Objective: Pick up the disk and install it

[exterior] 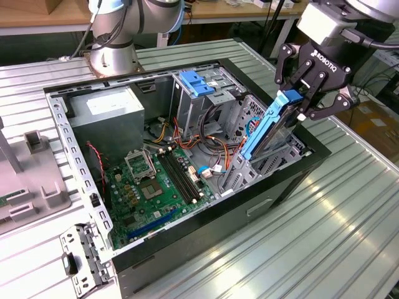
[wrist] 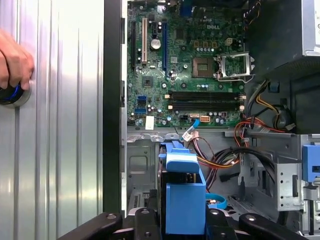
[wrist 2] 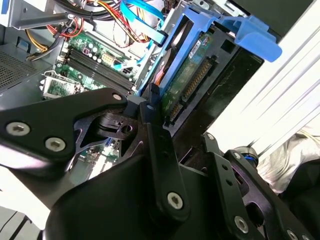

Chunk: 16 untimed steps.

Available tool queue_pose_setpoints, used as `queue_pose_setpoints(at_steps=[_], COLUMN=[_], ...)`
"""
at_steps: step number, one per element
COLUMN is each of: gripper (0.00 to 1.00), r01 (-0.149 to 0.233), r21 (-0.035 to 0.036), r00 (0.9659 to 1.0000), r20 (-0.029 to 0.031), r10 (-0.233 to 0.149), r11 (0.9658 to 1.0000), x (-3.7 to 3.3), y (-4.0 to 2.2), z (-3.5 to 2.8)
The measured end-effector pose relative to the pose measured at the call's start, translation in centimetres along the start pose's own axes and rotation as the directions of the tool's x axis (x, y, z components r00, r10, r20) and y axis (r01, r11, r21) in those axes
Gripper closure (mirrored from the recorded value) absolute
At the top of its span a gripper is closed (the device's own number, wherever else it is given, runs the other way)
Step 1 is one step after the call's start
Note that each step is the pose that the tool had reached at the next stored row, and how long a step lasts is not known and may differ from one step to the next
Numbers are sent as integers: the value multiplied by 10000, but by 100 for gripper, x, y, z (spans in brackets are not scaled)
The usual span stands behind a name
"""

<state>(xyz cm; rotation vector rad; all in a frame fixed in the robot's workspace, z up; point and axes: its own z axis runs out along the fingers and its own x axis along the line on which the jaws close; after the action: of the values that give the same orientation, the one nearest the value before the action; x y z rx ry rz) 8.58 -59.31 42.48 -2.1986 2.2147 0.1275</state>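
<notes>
- Gripper [exterior: 304, 107] was clamped on the upper end of the disk [exterior: 267, 128], fingers pinching across its blue side rails. It held nothing else.
- The disk stood tilted, its lower end down in the drive bay [exterior: 274, 163] at the exterior view's right end of the open computer case [exterior: 249, 208]. Its upper end was above the case rim.
- Second wrist view: the disk's [wrist 2: 192, 75] green circuit side and connector row showed near the gripped end. How deep the lower end sat in the bay could not be made out.
- Judged step: seating the disk in the bay. It was judged not seated, given the tilt and how much stood proud.
- To do this well, the blue rails should line up with the bay's guides before any push. The push should run along the disk's own tilt, slow and with the grip firm. Sideways force would likely jam a rail.
- The cables [exterior: 215, 134] lay just beside the bay and could snag.
- First wrist view: a person's hand [wrist: 12, 62] rested on the table outside the case, well apart from the disk [wrist: 185, 200].
</notes>
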Motion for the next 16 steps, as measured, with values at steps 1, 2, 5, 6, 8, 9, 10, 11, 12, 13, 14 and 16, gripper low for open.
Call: queue_pose_setpoints(at_steps=[1,2,5,6,8,9,10,11,12,13,14,16], gripper=[64,64,64,64,64,64,64,64,64,64,64,64], r01=[0,0,1,0,0,0,0,0,0,0,0,0], r21=[0,0,0,0,0,0,0,0,0,0,0,0], r00=[10000,10000,10000,10000,10000,10000,10000,10000,10000,10000,10000,10000], r20=[0,0,0,-1,0,0,0,0,0,1,0,0], r10=[0,0,-1,0,0,0,0,0,0,0,0,0], r11=[10000,10000,10000,10000,10000,10000,10000,10000,10000,10000,10000,10000], x=[1,1,4,5,6,7,7,8,8,8,9,9], y=[-1,-1,-3,-3,-4,-4,-5,-5,-5,-5,-6,-6], z=[11,21,58,67,89,98,102,107,112,118,122,133])
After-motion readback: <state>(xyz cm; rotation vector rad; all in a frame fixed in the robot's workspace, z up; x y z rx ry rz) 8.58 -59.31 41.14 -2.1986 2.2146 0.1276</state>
